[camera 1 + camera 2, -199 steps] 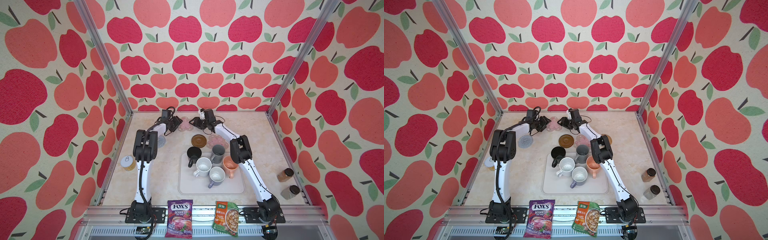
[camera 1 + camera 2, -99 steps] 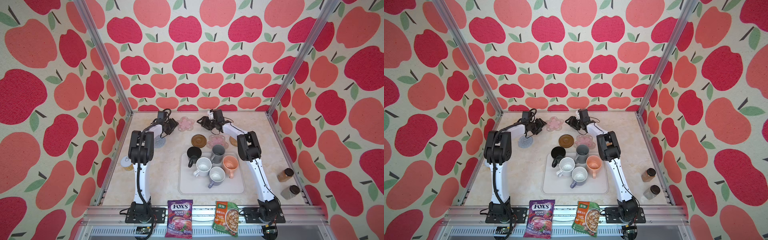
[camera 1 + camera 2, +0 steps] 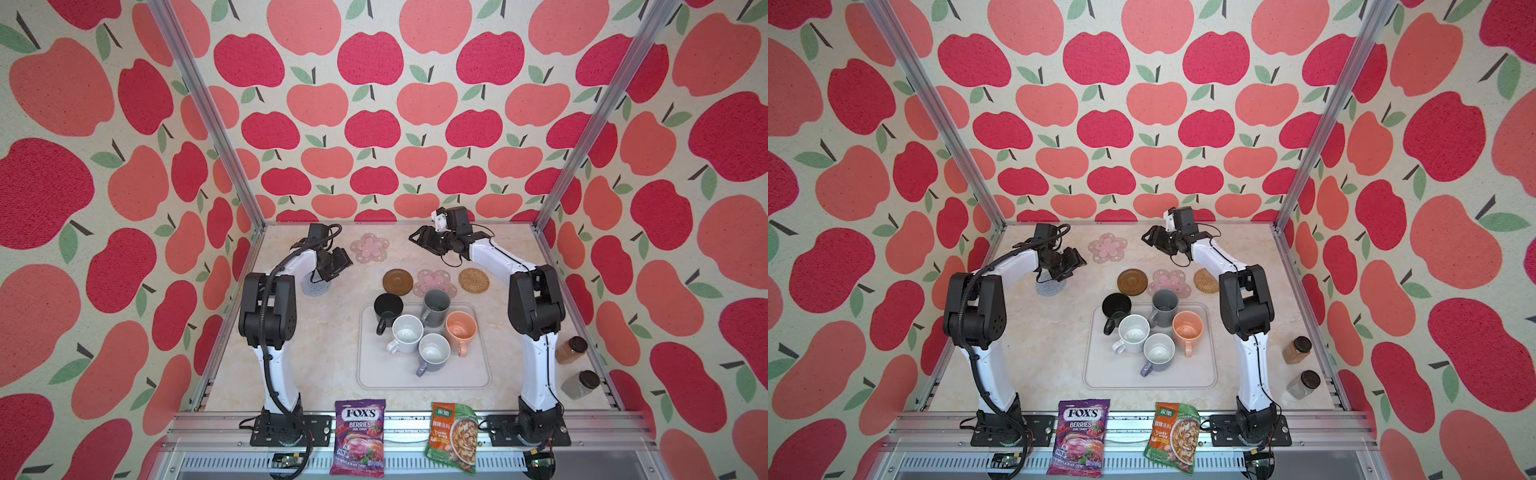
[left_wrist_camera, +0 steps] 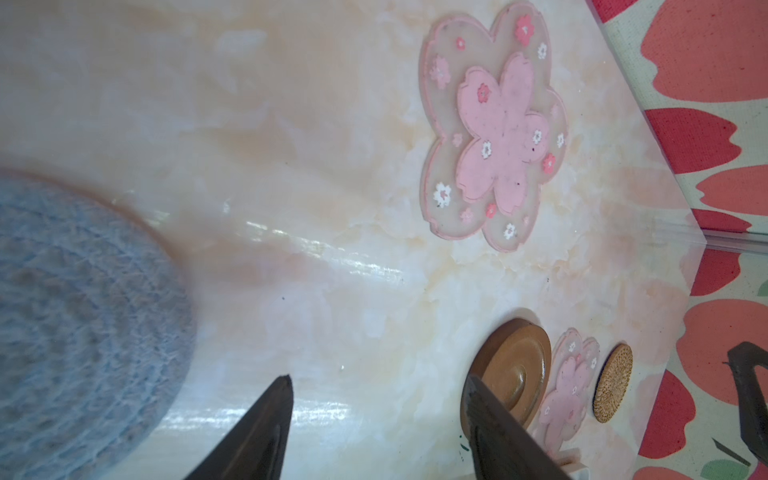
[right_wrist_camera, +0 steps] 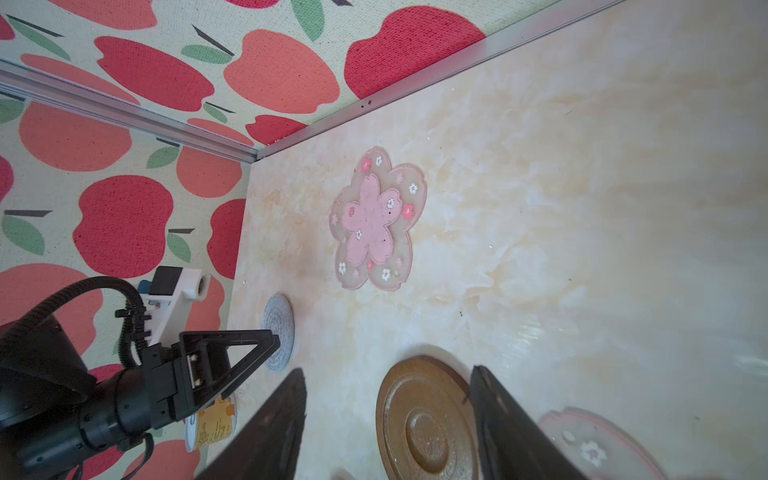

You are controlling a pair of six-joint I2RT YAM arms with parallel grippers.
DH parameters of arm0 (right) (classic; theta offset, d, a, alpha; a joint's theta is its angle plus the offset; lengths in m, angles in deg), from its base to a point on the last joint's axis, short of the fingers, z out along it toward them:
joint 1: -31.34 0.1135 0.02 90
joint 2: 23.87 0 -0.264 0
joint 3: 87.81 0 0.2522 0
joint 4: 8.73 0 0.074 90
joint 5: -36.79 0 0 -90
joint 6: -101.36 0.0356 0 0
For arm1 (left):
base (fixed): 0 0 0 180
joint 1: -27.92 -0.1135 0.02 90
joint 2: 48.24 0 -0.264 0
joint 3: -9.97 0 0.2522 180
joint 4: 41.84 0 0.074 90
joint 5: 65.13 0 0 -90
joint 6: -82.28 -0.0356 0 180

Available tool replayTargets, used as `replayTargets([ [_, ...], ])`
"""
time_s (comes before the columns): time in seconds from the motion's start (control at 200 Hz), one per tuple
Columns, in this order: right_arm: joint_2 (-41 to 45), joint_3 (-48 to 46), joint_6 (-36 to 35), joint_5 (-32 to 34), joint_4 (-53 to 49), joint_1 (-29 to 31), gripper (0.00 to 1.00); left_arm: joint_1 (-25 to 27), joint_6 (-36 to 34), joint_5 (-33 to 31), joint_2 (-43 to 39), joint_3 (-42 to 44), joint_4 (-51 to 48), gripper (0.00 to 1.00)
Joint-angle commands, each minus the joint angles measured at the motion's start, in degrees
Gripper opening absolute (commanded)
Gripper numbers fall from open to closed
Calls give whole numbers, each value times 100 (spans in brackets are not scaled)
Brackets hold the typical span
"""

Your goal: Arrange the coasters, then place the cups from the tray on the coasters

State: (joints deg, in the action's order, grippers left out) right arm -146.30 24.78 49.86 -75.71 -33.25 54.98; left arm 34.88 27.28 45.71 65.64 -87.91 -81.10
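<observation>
Left pincer (image 3: 337,264) spread, empty, raised just over the grey coaster (image 3: 311,287) on the left of the bench (image 3: 316,357). Right pincer (image 3: 419,241) spread, empty, far side, right of the far pink coaster (image 3: 369,248). Brown disc (image 3: 397,281), second pink coaster (image 3: 432,279) and rattan coaster (image 3: 474,280) sit in a row just beyond the tray (image 3: 424,376). Five cups on the tray: black (image 3: 388,308), dark grey (image 3: 436,305), peach (image 3: 460,328), white (image 3: 407,332), lavender (image 3: 433,352).

The purple candy bag (image 3: 359,440) at the front edge reads "FOX'S BERRIES". The green packet (image 3: 452,442) beside it carries Chinese characters too small to read.
</observation>
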Motion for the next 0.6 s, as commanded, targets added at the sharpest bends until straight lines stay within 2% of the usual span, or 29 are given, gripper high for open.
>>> replayTargets([
  [0.0,388,-529,-505,448,-582,-131,65,56,-396,-3,-324,111,-489,68],
  [0.13,795,-969,-848,824,-597,-131,65,112,-464,110,-478,83,-530,68],
  [0.38,1185,-1224,-1319,1190,-1150,-148,65,338,-666,298,-357,-336,-716,67],
  [0.595,1497,-1669,-1337,1360,-1313,-288,64,660,-848,506,-41,-829,-939,67],
])
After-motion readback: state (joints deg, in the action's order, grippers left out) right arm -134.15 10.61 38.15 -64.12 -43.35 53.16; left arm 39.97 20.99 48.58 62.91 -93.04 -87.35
